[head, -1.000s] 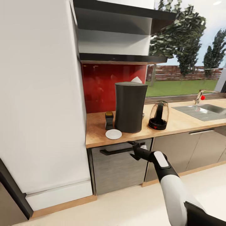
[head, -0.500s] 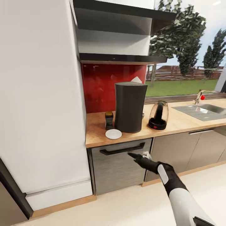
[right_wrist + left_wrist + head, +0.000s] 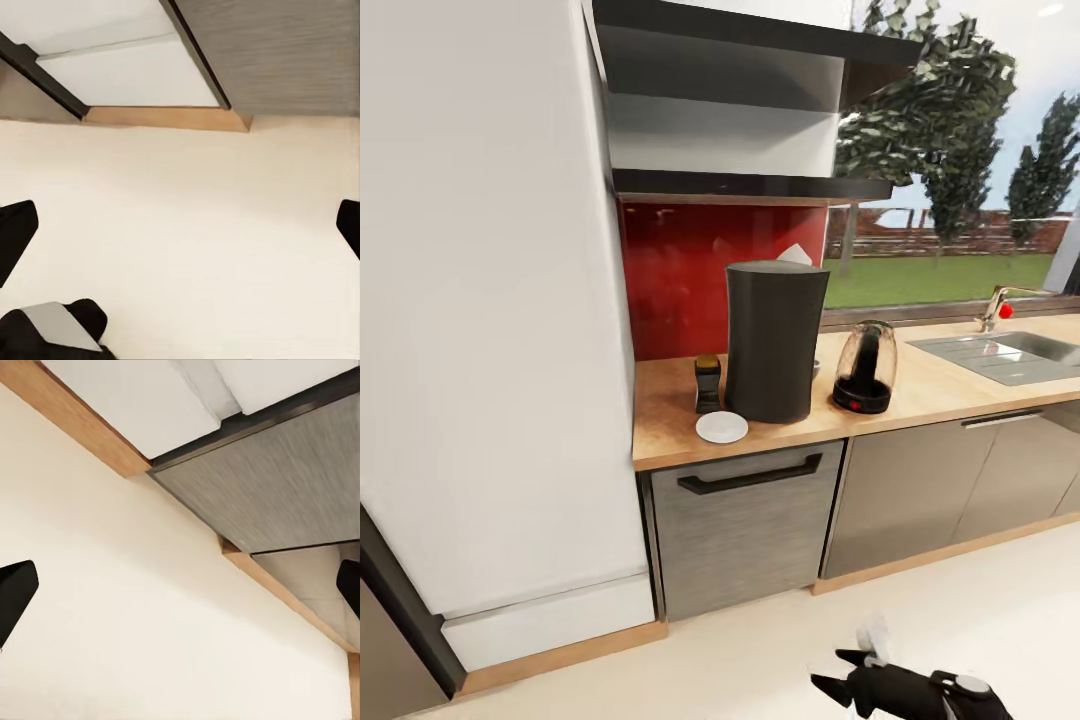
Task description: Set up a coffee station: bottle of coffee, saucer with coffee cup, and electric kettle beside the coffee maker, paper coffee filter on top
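The dark coffee maker (image 3: 775, 340) stands on the tan kitchen countertop (image 3: 670, 445) with the white paper coffee filter (image 3: 796, 255) on its top. Left of it is the bottle of coffee (image 3: 707, 383), and the white saucer (image 3: 722, 427) lies bare in front. The glass electric kettle (image 3: 866, 368) is on its right. A pale sliver (image 3: 817, 368) peeks from behind the machine; I cannot tell if it is the coffee cup. The black kitchen shelf (image 3: 750, 185) hangs above. My right gripper (image 3: 828, 668) (image 3: 181, 229) is low over the floor, open and empty. My left gripper (image 3: 181, 585) is open too, over floor.
A tall white cabinet (image 3: 490, 300) fills the left. Under the counter is a grey drawer front with a black handle (image 3: 750, 475). A sink (image 3: 1010, 355) and tap (image 3: 996, 305) lie at the right. Cream floor (image 3: 760, 650) spreads in front, edged by a wooden plinth (image 3: 169, 118).
My right arm has dropped from in front of the drawer handle down to the floor at the view's lower edge. The things on the counter have not moved.
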